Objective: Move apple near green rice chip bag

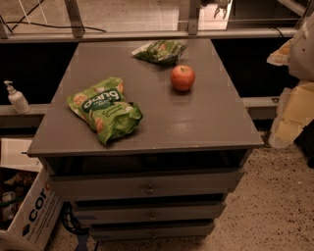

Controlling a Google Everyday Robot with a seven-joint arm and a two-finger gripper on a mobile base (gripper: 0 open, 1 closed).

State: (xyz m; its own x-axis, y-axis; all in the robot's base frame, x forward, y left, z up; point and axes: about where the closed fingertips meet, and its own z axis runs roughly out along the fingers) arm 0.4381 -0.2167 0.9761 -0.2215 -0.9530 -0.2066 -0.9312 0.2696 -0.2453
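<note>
Apple (182, 78) upright on the counter (196, 122), right of centre toward the far edge, well apart from the green rice chip bag (105, 110) at front left. Smaller dark green bag (160, 51) just beyond the apple. Gripper (222, 7) at the right edge, beside the counter's right side; cannot tell whether spread or pressed together.

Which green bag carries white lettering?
The green rice chip bag at front left; the darker bag behind the apple shows none. Gripper at right edge.
</note>
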